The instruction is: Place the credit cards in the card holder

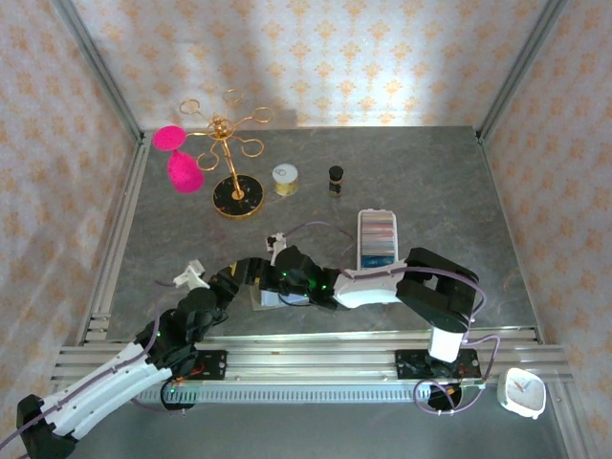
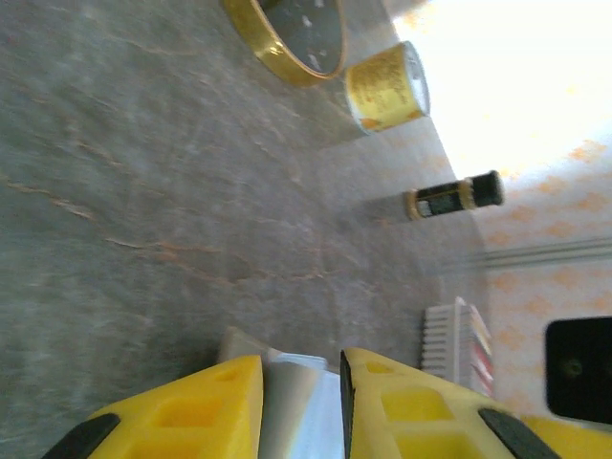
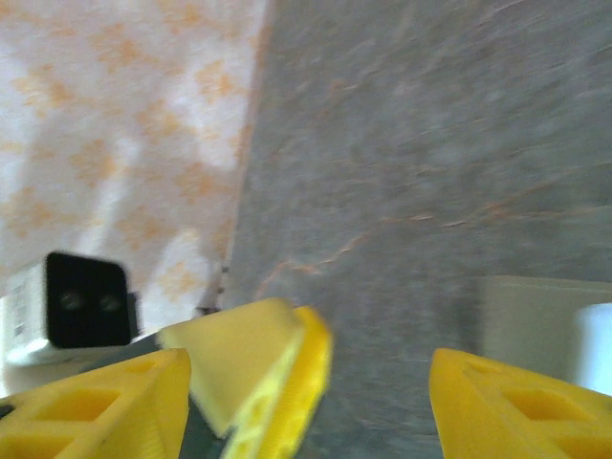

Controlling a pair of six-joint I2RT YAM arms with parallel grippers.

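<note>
Where the left tool [image 2: 299, 406] is seen from its own wrist, its 2 yellow fingers are set only narrowly apart. A pale grey and bluish flap of the card holder [image 2: 287, 387] lies in the gap, and whether that flap is actually pinched cannot be told. The right tool [image 3: 308, 397] is held wide open with nothing gripped. A blurred yellow wedge, probably a finger of the other tool, is seen between its fingers, and the holder's grey-green corner lies just beside one of them. Both tools are gathered over the holder at the near middle of the table [image 1: 430, 191].

The step in hand is judged to be opening or steadying the holder before a card is slid in. For the next move, a firm hold on the holder and a card fetched from the white tray [image 1: 361, 234] would be called for.

Counted: 2 tools, 1 card holder and 1 tray, with the credit cards [image 1: 379, 239] packed in it too tightly to be numbered. Farther off are 1 gold stand [image 1: 225, 134], 1 pink glass [image 1: 170, 139], 1 gold roll [image 1: 285, 179] and 1 small bottle [image 1: 336, 176]. By the near rail is 1 white clock [image 1: 522, 392].
</note>
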